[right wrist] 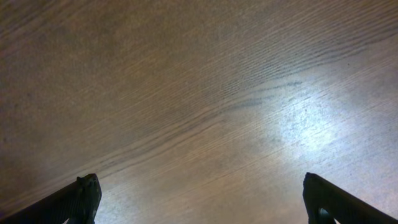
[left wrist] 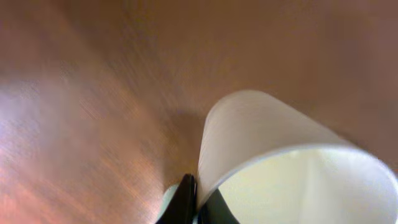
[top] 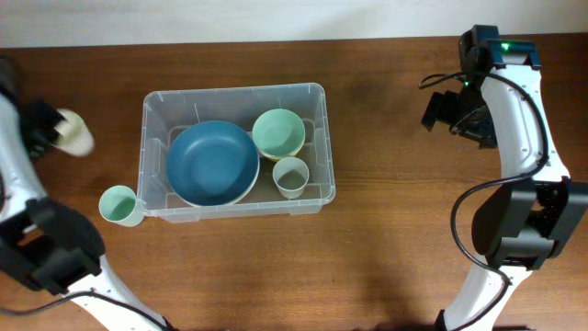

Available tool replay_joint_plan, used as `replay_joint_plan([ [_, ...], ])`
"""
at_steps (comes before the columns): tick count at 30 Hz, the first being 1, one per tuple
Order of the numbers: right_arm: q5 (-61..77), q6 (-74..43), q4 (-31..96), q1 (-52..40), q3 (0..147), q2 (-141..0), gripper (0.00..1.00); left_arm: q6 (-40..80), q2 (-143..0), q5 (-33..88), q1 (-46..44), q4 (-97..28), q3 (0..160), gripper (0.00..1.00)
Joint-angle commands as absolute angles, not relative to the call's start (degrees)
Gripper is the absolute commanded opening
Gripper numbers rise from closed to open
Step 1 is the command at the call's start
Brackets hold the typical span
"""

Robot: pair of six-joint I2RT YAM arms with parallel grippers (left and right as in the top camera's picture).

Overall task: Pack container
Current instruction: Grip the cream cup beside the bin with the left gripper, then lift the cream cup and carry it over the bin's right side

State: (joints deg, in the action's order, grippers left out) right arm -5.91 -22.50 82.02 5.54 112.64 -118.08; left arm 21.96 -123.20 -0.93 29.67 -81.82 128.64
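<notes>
The clear plastic container (top: 147,156) stands left of the table's middle and holds a blue bowl (top: 211,162), a green bowl (top: 278,132) and a small pale cup (top: 290,176). At the far left my left gripper (top: 44,131) is shut on the rim wall of a cream cup (top: 77,134). In the left wrist view the cream cup (left wrist: 261,137) fills the lower right, its wall pinched in the left gripper (left wrist: 198,202). My right gripper (top: 441,110) hangs open at the upper right; the right gripper (right wrist: 202,199) has only bare wood between its fingertips.
A mint cup (top: 118,205) stands upright on the table just outside the container's front left corner. The wooden table (top: 395,230) runs on to the right of the container, with the right arm's base at the bottom edge, right of the middle.
</notes>
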Motion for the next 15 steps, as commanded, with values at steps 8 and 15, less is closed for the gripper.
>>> replay_joint_plan([
  [8,-6.0,-22.8,82.0,5.7,112.8,-117.8,0.99,-17.1,-116.2,29.6,13.6,-96.7,150.6,0.01],
  [15,-6.0,-22.8,82.0,5.7,112.8,-117.8,0.99,-18.1,-117.6,18.1,-7.7,-96.3,144.6,0.01],
])
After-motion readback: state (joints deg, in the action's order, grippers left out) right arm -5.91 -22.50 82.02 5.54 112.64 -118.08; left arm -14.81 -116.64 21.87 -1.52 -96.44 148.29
